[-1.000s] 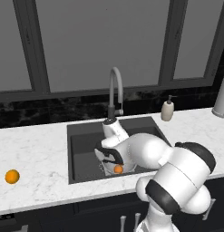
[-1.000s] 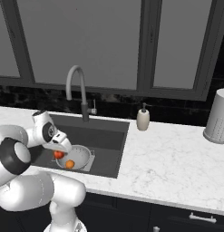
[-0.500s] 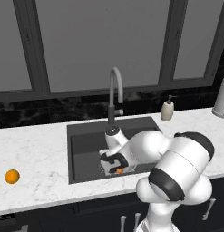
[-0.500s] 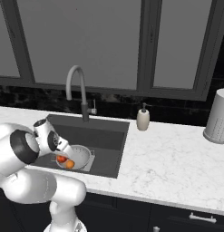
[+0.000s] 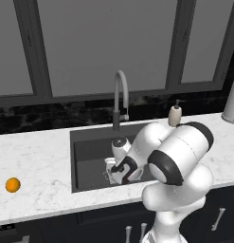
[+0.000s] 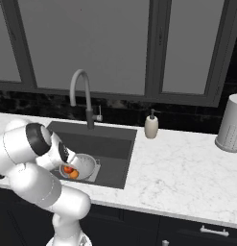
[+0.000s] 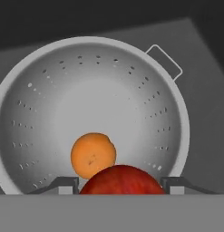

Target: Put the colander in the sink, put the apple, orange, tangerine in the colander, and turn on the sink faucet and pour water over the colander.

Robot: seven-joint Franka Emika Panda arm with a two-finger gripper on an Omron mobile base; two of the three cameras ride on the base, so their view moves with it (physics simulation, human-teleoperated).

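Note:
The silvery colander (image 7: pixel 109 81) stands in the dark sink (image 5: pixel 90 152), toward its front. Inside it lies a small deep-orange fruit, by its look the tangerine (image 7: pixel 93 155). My gripper (image 7: pixel 120 183) hangs just over the colander's near rim, shut on the red apple (image 7: pixel 120 179), which sits between the two fingertips (image 7: pixel 63 183). From the right base view, apple (image 6: pixel 67 169) and tangerine (image 6: pixel 74 174) show side by side in the colander (image 6: pixel 86 166). An orange fruit, likely the orange (image 5: pixel 13 184), rests on the counter far left. The faucet (image 5: pixel 119 95) arches over the sink's back; no water runs.
A soap dispenser (image 5: pixel 175 115) stands at the sink's back right corner. A pale cylinder (image 6: pixel 230 122) is on the counter far right. Dark windows and a black backsplash close off the back. White marble counter (image 6: pixel 177 173) stretches on both sides.
The arm has folded down and forward, lowering the hand with the apple into the colander, close beside the tangerine.

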